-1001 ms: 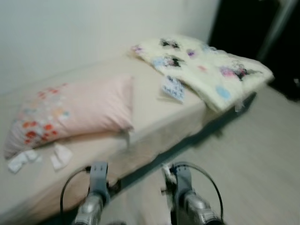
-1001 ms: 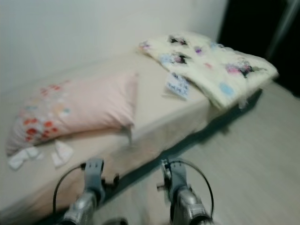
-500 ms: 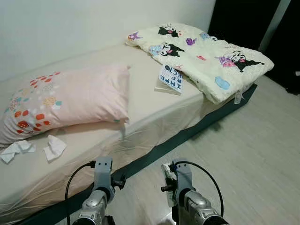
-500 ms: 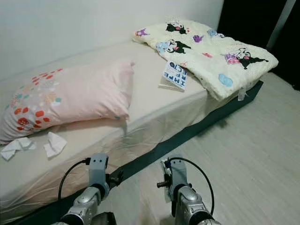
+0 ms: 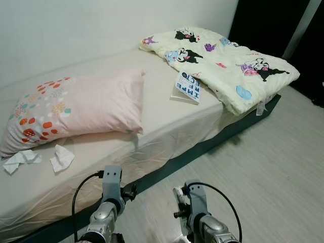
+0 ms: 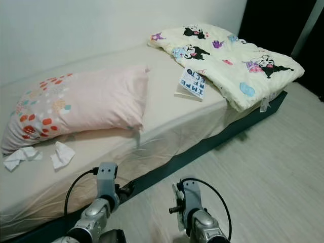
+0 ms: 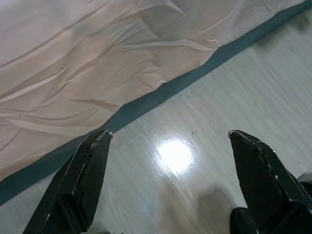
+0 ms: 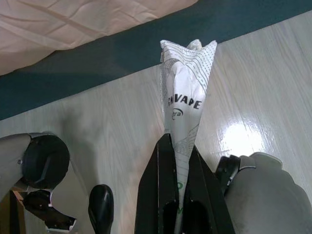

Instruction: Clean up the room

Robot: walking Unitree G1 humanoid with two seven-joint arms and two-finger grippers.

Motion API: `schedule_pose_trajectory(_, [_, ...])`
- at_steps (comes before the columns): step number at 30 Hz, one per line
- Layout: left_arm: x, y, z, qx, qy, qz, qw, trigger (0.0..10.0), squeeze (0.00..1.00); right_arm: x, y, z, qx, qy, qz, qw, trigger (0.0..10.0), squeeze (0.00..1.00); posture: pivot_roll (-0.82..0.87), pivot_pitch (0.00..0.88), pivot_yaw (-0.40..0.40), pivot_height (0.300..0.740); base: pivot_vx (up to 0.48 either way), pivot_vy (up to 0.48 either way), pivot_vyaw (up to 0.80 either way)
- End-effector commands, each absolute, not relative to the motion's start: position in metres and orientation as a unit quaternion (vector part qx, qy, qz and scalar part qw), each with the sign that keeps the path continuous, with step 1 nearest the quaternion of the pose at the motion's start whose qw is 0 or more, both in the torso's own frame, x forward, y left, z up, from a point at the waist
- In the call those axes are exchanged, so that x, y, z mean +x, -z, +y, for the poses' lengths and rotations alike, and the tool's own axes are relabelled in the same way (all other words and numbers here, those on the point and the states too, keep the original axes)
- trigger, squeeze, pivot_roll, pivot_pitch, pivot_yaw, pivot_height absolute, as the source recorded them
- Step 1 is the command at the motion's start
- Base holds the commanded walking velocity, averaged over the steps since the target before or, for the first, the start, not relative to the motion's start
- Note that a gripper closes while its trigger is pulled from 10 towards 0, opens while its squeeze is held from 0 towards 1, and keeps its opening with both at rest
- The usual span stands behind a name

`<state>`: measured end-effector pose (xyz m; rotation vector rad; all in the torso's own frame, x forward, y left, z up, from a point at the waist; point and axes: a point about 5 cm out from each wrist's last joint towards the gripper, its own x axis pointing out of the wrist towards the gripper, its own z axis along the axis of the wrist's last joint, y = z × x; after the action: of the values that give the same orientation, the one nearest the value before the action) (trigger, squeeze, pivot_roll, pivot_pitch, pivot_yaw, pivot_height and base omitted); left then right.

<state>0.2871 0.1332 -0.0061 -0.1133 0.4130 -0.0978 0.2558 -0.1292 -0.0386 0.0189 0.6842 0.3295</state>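
Note:
Two crumpled white tissues lie on the bed's beige sheet, just in front of a pink flowered pillow. A white printed booklet rests beside a cream cartoon-print quilt. My right gripper is shut on a folded white printed paper wrapper, held low over the floor near the bed's dark base. My left gripper is open, nothing between its fingers, over the floor by the bed's edge. Both arms reach forward at the bottom of the eye views.
The low bed stands against a white wall, its dark green base running diagonally in front of me. Pale wood floor stretches to the right. A dark shape lies at the far right.
The eye views were blurred a second ago and are sharp now, with the whole picture shifted slightly. The right arm sits a little lower in frame. The things on the bed have not moved.

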Motion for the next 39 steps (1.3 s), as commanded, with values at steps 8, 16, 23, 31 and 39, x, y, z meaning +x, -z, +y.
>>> schedule_pose_trajectory(8, [0.257, 0.037, 0.157, -0.057, 0.011, 0.296, 0.953, 10.0, 0.0, 0.21, 0.073, -0.145, -0.042, -0.137, 0.441, 0.886, 10.0, 0.0, -0.05, 0.018, 0.009, 0.645, 0.0, 0.0, 0.0])
schedule_pose_trajectory(16, [0.214, 0.065, 0.192, -0.087, -0.064, 0.375, 0.921, 10.0, 0.0, 0.169, 0.093, -0.157, -0.06, -0.127, 0.511, 0.848, 10.0, 0.0, -0.05, 0.0, 0.01, 0.68, 0.0, 0.0, 0.0])
schedule_pose_trajectory(23, [0.192, 0.076, 0.202, -0.09, -0.092, 0.409, 0.903, 10.0, 0.0, 0.159, 0.098, -0.161, -0.067, -0.124, 0.53, 0.836, 10.0, 0.0, -0.05, 0.0, 0.007, 0.704, 0.0, 0.0, 0.0])
schedule_pose_trajectory(31, [0.175, 0.084, 0.209, -0.083, -0.107, 0.438, 0.889, 10.0, 0.0, 0.16, 0.097, -0.164, -0.069, -0.12, 0.533, 0.835, 10.0, 0.0, -0.05, 0.0, 0.005, 0.738, 0.0, 0.0, 0.0])
schedule_pose_trajectory(39, [0.168, 0.087, 0.21, -0.08, -0.107, 0.449, 0.884, 10.0, 0.0, 0.165, 0.095, -0.167, -0.075, -0.117, 0.522, 0.842, 10.0, 0.0, -0.05, 0.0, -0.003, 0.74, 0.0, 0.0, 0.0])
